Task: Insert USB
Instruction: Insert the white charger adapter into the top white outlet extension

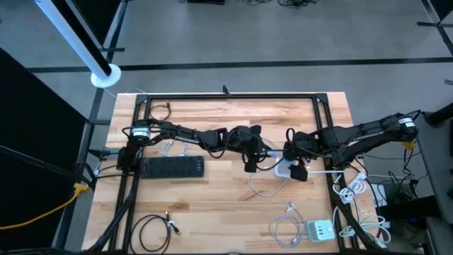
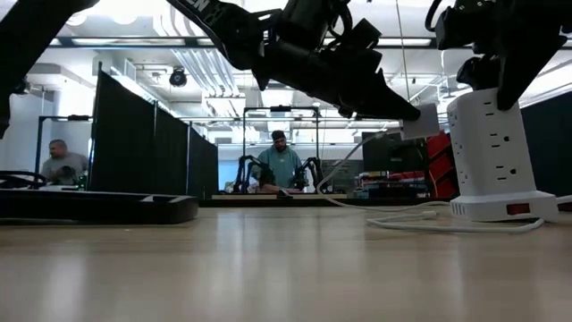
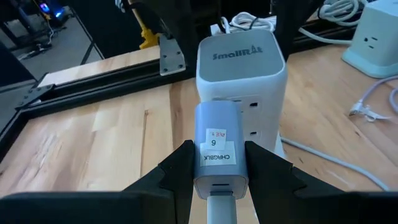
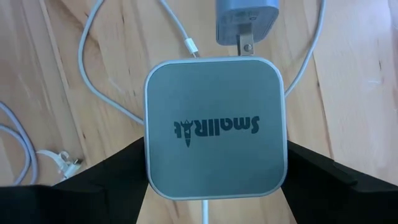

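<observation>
1. As we come to the plugging-in step, our left gripper is clamped on a grey charger block labelled "CHRGBLK", one dark finger against each of its sides, with its cable running back between them.
2. We hold the block level with the white tower power strip, which stands on the wooden table near its middle, a little toward the right arm's side.
3. In the right wrist view we see the block's prongs reach the edge of the tower's top; whether they have entered a socket we cannot tell.
4. Our right gripper straddles the tower from above, a finger on each side, and we judge it closed on the tower to steady it.
5. We judge the step in hand to be the final alignment and push of the charger into an outlet on the tower's side face.
6. The next move calls for keeping the prongs square to the slots and pressing straight in, while the right gripper braces the tower against tipping.
7. A black flat power strip lies well apart, under the left arm, and plays no part.
</observation>
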You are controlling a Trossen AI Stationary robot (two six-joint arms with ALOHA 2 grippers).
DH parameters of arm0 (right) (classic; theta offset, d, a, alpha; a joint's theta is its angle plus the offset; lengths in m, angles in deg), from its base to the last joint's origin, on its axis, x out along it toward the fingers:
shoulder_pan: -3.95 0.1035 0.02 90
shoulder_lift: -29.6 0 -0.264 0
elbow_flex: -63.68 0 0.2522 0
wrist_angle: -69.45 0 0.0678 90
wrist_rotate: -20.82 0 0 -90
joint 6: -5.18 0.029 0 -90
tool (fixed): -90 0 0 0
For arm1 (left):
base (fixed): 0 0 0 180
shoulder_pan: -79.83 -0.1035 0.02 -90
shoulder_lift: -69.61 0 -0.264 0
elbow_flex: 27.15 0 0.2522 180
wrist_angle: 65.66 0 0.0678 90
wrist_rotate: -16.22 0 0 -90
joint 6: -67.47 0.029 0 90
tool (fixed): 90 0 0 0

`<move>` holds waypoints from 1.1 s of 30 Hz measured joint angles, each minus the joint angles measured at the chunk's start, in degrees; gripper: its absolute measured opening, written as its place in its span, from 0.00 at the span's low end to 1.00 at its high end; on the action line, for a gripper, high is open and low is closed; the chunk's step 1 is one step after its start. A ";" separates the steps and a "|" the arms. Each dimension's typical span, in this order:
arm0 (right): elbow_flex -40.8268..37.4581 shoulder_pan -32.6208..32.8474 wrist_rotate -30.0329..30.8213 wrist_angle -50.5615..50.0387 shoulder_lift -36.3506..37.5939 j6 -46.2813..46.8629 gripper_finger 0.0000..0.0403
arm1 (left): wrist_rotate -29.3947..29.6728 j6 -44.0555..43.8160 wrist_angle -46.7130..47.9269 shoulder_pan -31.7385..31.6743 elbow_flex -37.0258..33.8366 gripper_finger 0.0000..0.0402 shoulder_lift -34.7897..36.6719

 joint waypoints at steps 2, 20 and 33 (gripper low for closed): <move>-0.02 0.00 -0.02 0.05 -0.02 0.54 0.73 | 0.00 -0.65 0.81 0.01 0.00 0.28 0.00; -0.11 0.00 -0.33 0.32 -0.07 1.06 0.73 | -0.35 -0.86 -0.03 1.08 0.00 0.28 0.00; -0.20 -0.02 -0.81 0.41 -0.15 1.01 0.73 | -1.77 -2.52 -1.38 1.12 2.10 0.28 -3.26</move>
